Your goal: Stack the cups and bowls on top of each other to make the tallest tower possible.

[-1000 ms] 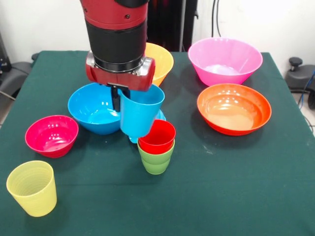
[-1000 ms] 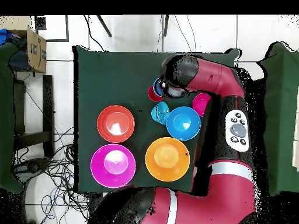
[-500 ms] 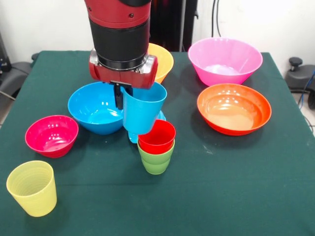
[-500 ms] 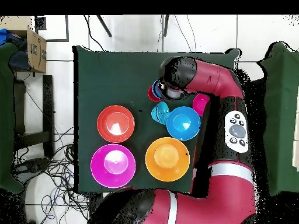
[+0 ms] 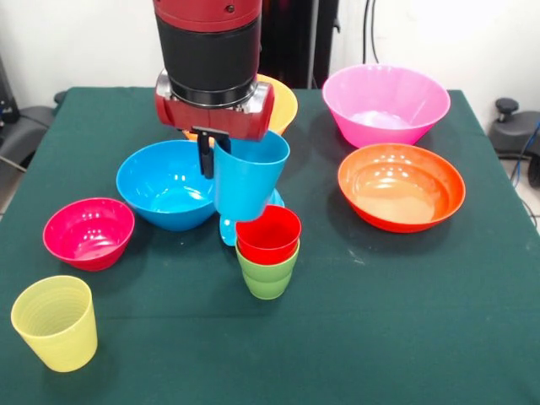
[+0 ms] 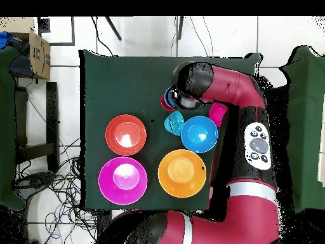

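My gripper point(image 5: 213, 156) is shut on the rim of the light blue cup point(image 5: 249, 181). It holds the cup upright in the air, just above and to the left of the red cup point(image 5: 268, 229). The red cup sits nested in the lime green cup point(image 5: 267, 277), forming a short tower. A small light blue bowl point(image 5: 226, 229) is partly hidden behind the held cup. The medium blue bowl point(image 5: 164, 187), small magenta bowl point(image 5: 89, 232) and ribbed yellow cup point(image 5: 55, 322) stand to the left. In the overhead view the arm point(image 6: 216, 86) covers the gripper and most of the red cup point(image 6: 165, 101).
The yellow-orange bowl point(image 5: 285, 103) stands behind the arm, with the large pink bowl point(image 5: 386, 103) and the wide red-orange bowl point(image 5: 401, 186) on the right. In the overhead view the same bowls are the yellow-orange bowl point(image 6: 182, 173), pink bowl point(image 6: 122, 180) and red-orange bowl point(image 6: 126, 135).
The gripper has risen a little and shifted right with the light blue cup, bringing it closer over the red cup. Nothing else has moved.
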`<state>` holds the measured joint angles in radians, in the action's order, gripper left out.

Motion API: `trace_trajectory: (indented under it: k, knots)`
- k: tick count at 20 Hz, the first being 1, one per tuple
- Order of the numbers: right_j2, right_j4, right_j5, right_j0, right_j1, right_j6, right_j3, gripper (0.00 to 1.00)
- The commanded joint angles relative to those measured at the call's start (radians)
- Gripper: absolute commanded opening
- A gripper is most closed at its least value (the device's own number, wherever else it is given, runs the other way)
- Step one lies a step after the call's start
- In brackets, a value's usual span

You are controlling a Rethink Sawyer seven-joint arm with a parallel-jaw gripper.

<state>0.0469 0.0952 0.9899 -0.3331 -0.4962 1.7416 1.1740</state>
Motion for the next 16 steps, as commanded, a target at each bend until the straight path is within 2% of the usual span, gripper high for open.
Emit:
trace_trajectory:
  k: [1,8,16]
  knots:
    - [0.108,0.060,-0.090,0.006,-0.009,-0.120,0.124,0.00]
    - [0.113,0.062,-0.114,0.002,-0.013,-0.109,0.145,0.00]
    - [0.125,0.065,-0.194,0.000,-0.002,-0.087,0.186,0.00]
